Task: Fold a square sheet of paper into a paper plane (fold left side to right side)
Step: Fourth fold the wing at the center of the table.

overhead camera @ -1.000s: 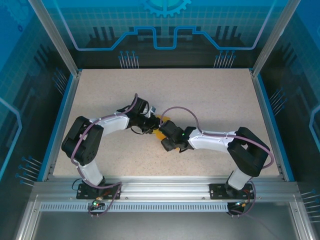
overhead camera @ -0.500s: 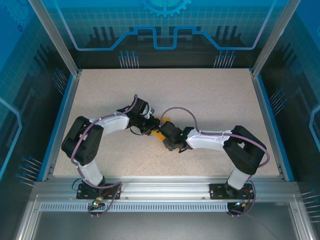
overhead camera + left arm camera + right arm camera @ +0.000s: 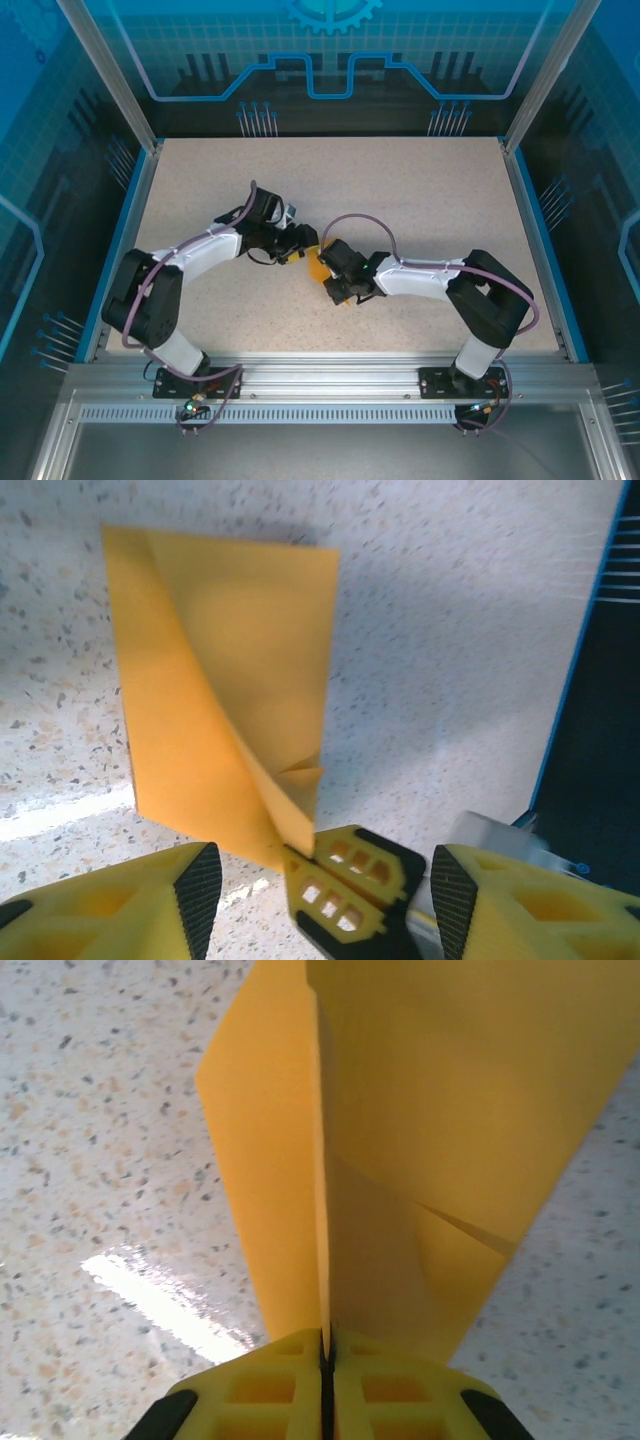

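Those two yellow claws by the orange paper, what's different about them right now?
The left gripper stands open, fingers wide apart; the right gripper is shut tight. The left gripper holds nothing, while the right gripper pinches a raised fold of the orange paper between its fingers. Seen from above, the left gripper reaches in from the left, the right gripper from the right. Both have yellow fingers and meet at the paper.

Left claw (image 3: 300, 243) has spread and backed off, apparently releasing; right claw (image 3: 326, 1360) has clamped the paper sheet (image 3: 220, 680).
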Robot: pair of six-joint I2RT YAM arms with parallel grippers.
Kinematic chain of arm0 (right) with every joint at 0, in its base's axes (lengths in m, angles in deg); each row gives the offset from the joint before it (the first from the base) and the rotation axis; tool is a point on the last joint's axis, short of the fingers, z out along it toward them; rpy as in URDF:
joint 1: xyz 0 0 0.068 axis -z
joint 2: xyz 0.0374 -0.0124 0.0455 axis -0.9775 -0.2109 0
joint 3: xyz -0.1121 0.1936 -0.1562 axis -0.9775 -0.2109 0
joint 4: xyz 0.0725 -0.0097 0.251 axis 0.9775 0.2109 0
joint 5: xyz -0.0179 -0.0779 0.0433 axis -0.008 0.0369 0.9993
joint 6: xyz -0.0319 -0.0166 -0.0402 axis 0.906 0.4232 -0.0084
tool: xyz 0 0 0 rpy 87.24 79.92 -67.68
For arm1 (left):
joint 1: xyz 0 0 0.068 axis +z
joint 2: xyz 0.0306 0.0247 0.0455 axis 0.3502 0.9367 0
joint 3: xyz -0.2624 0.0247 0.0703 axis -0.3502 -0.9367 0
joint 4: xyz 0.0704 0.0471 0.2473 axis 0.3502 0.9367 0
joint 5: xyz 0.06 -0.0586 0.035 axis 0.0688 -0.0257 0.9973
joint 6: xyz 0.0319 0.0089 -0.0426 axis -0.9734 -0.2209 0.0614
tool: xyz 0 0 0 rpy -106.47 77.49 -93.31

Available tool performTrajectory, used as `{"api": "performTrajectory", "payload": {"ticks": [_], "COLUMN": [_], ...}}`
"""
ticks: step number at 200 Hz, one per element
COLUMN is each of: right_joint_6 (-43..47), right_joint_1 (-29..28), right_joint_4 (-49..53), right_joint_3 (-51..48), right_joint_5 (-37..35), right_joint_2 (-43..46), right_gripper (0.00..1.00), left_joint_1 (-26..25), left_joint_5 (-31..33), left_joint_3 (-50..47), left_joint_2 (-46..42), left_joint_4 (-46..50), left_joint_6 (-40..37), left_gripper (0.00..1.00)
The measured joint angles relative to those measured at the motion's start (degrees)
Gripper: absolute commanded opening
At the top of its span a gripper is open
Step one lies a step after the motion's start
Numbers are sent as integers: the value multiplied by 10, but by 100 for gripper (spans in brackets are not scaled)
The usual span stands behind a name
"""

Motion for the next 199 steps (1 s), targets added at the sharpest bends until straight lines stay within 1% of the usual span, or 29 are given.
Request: {"api": "performTrajectory", "payload": {"ticks": [17, 48, 62, 87, 130, 199], "right_joint_6": [0, -5, -11, -23, -42, -62], "right_joint_1": [6, 19, 27, 42, 57, 68], "right_joint_4": [-3, -13, -23, -37, -72, -104], "right_joint_3": [0, -4, -11, -21, -54, -69], "right_joint_5": [26, 72, 96, 132, 175, 212], "right_joint_2": [0, 0, 0, 0, 1, 2], "right_gripper": [8, 8, 7, 7, 7, 7], "left_joint_1": [9, 12, 12, 10, -3, -25], "left_joint_5": [0, 0, -4, -14, -21, -24], "left_joint_3": [-10, -36, -46, -55, -56, -47], "left_joint_2": [-16, -18, -14, 8, 47, 96], "left_joint_4": [-3, -4, -9, -26, -46, -63], "left_joint_6": [0, 0, 2, 3, 5, 7], "left_gripper": [59, 46, 43, 42, 40, 40]}}
